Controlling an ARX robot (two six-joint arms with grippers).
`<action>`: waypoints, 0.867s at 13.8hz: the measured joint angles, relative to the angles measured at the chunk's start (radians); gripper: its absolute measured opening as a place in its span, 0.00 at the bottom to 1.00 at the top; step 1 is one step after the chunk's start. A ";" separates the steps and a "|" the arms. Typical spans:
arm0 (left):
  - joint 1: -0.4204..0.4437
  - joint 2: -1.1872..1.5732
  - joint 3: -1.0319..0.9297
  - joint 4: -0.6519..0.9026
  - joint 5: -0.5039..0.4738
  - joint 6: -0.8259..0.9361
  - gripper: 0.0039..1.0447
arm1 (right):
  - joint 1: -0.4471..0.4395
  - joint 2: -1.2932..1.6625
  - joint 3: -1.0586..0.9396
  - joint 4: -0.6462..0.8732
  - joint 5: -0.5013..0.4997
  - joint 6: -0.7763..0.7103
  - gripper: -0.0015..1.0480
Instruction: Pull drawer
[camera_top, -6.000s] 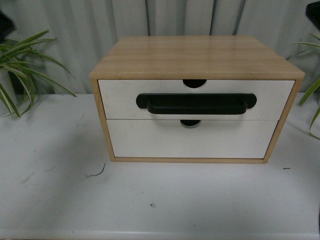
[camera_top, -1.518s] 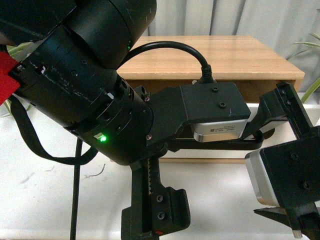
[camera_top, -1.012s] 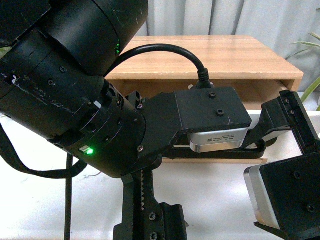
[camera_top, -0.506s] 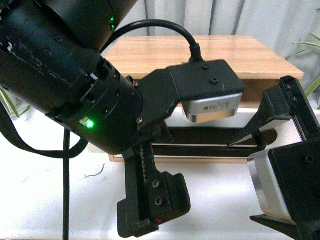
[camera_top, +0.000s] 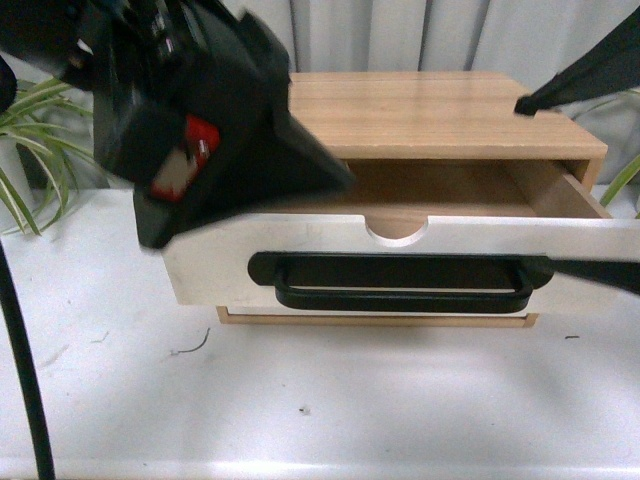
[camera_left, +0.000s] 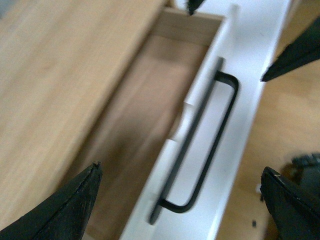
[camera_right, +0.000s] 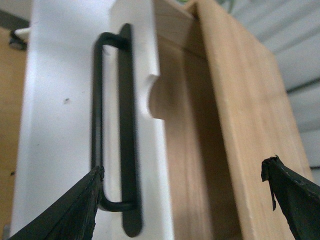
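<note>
Clearly pulled out, the drawer stands well forward of the wooden cabinet, its bare wooden inside open to view from above. Its white front carries a long black handle beneath a half-round notch in the top edge. The left fingers are spread wide and pinch nothing. The right fingers are likewise spread wide, with nothing held between them. In the front view the left arm is a blurred dark mass covering the cabinet's left corner. The cabinet sits on a white surface, with a green plant to its left.
</note>
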 joint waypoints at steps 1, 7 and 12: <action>0.071 -0.014 -0.021 0.153 -0.005 -0.099 0.94 | -0.026 -0.011 -0.010 0.102 -0.009 0.118 0.94; 0.344 -0.016 -0.164 0.647 -0.379 -0.804 0.94 | -0.098 -0.002 -0.078 0.488 0.554 1.011 0.94; 0.405 -0.046 -0.230 0.608 -0.435 -0.938 0.94 | -0.134 -0.048 -0.124 0.504 0.690 1.255 0.94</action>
